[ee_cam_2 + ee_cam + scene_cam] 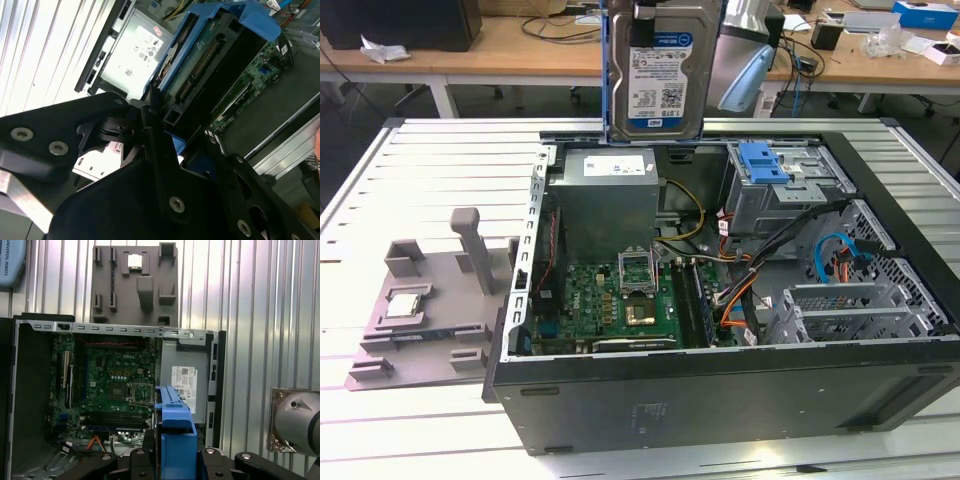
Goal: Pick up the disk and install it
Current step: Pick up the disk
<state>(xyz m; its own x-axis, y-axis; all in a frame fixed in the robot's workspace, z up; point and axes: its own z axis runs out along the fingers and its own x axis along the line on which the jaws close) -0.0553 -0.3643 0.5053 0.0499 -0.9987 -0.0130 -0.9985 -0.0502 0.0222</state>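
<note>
Holding disk (653, 75) upright above computer case (720, 395), pincer (175, 462) clamped.

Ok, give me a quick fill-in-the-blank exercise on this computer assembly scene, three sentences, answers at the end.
1. The gripper is shut on the ____, holding it above the open computer case.
2. The plastic bracket around it is ____.
3. The small square chip sits on a grey holder at the exterior view's ____.
Missing words: disk; blue; left.
</note>
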